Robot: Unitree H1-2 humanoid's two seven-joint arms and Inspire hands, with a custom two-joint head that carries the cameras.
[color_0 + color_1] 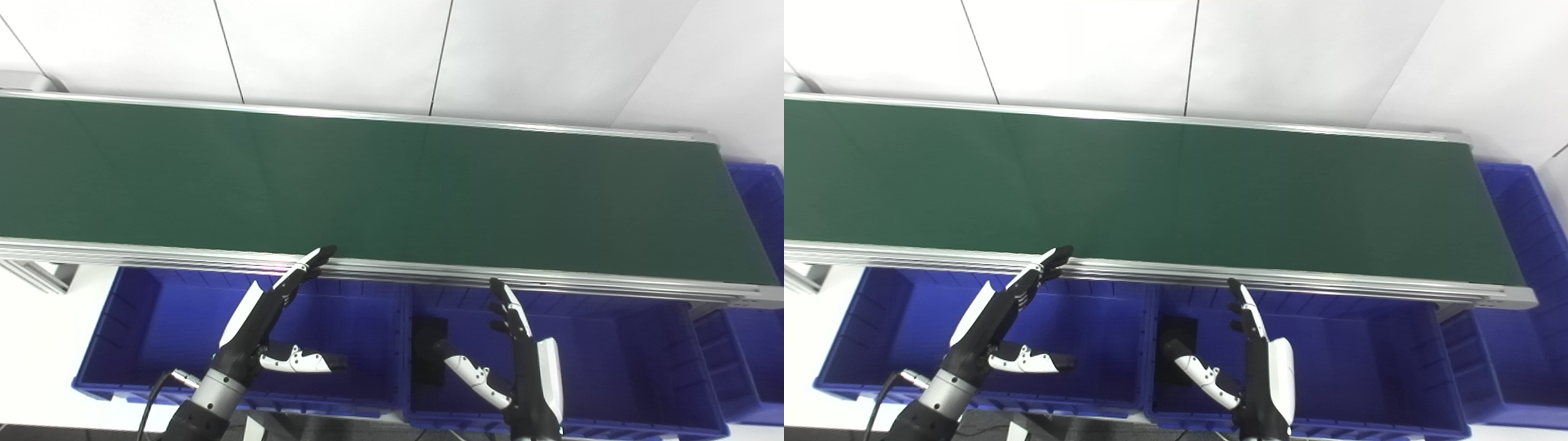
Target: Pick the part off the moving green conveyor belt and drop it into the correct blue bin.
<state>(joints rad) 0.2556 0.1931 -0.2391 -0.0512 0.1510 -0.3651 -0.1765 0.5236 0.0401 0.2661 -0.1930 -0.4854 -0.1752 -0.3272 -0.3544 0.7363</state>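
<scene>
The green conveyor belt runs across the view with no part showing on it. My left hand is open above the left blue bin, its fingertips reaching the belt's near rail. My right hand is open above the middle blue bin, fingers upright and thumb spread toward the left. A flat black part lies inside the middle bin at its left end, just beside the right thumb.
The aluminium near rail of the belt overhangs the bins' far edges. Another blue bin stands at the belt's right end, reaching to the lower right. White wall panels rise behind the belt.
</scene>
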